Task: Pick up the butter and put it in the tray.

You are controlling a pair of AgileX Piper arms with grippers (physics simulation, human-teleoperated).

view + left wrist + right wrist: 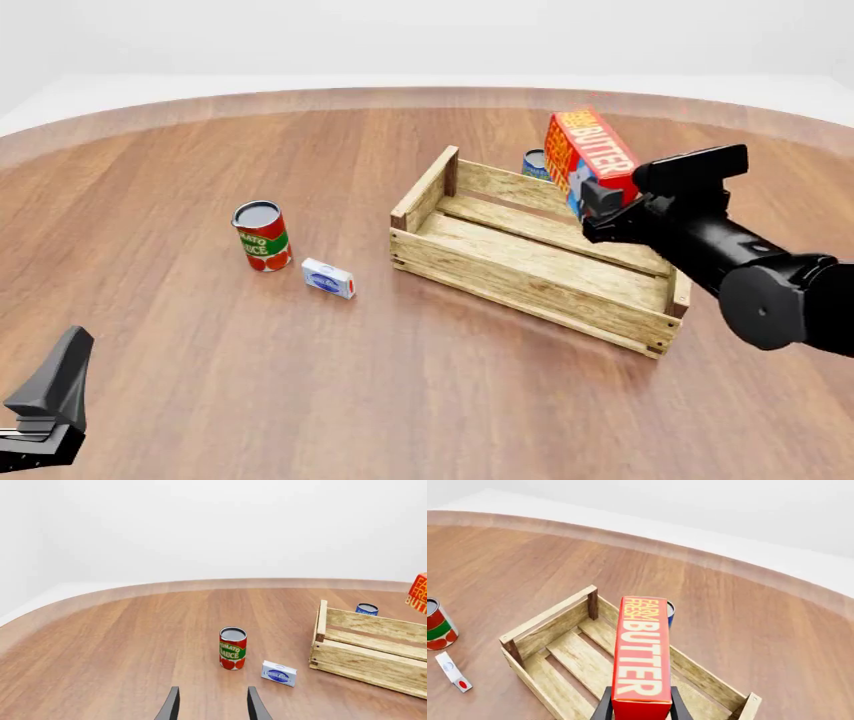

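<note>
Holding the butter [591, 150] aloft, the right gripper [603, 205] has its fingers clamped on the carton's lower end, above the tray's [534, 285] far side. Pickup looks done; lowering and release into the crate remain. The left gripper [212, 707] waits low over the desk [400, 400], fingers apart and empty.

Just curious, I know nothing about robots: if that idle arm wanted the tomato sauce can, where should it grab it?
Probably around the middle of the tomato sauce can, coming level from the arm's side: it stands upright and round, and the small white box lies apart, beside it.
</note>
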